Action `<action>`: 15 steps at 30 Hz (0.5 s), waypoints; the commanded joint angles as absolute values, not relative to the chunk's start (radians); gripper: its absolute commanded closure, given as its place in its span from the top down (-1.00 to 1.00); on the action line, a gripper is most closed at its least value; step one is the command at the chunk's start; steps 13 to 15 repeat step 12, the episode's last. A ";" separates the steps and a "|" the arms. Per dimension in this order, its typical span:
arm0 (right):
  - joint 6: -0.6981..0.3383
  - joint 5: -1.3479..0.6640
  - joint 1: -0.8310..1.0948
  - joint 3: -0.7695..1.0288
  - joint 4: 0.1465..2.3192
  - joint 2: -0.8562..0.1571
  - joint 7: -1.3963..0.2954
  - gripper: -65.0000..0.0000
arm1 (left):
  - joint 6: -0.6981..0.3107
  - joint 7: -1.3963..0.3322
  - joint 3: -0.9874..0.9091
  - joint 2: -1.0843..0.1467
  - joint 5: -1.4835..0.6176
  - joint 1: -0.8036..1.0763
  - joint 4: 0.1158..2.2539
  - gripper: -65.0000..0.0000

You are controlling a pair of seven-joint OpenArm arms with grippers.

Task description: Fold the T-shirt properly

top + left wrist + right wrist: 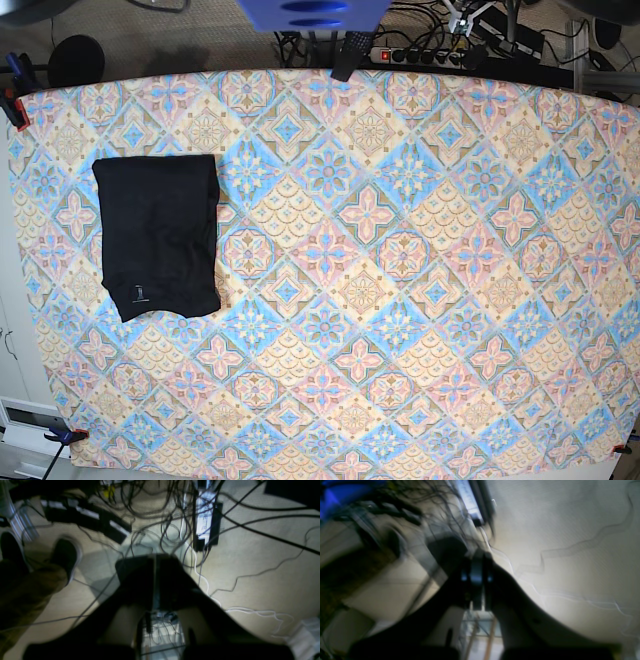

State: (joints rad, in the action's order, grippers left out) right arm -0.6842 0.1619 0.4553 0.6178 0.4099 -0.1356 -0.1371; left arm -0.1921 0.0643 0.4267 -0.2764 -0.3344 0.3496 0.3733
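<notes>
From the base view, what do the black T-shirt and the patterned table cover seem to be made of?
T-shirt: soft matte cloth, probably cotton knit; no shine, slight wrinkles, edges lying flat.
Table cover: seems printed fabric, matte; it lies smooth, with clamps at its corners. The weave cannot be told.

The T-shirt (158, 235) is a plain black, matte cloth garment, folded into a compact upright rectangle, taller than it is wide. It lies flat on the patterned tablecloth in the left part of the base view, nearer the far edge than the near edge, and well apart from the cloth's centre. Its long edges run roughly from far to near, with the whole rectangle turned slightly so that the near end sits a little further right than the far end. The top edge is fairly straight; the near edge slopes. A faint vertical crease runs along the right side. One tiny white mark shows near the lower left corner.
</notes>
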 commanded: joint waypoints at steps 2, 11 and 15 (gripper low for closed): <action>-0.698 0.208 0.438 0.619 0.361 -0.143 -0.097 -1.00 | -0.196 0.061 0.432 -0.263 -0.338 0.314 0.338 -0.93; -0.582 0.266 0.294 0.619 0.252 -0.097 -0.077 -1.00 | -0.196 0.091 0.432 -0.209 -0.332 0.257 0.332 -0.92; -0.565 0.266 0.292 0.619 0.252 -0.094 -0.077 -1.00 | -0.196 0.102 0.432 -0.208 -0.334 0.251 0.334 -0.92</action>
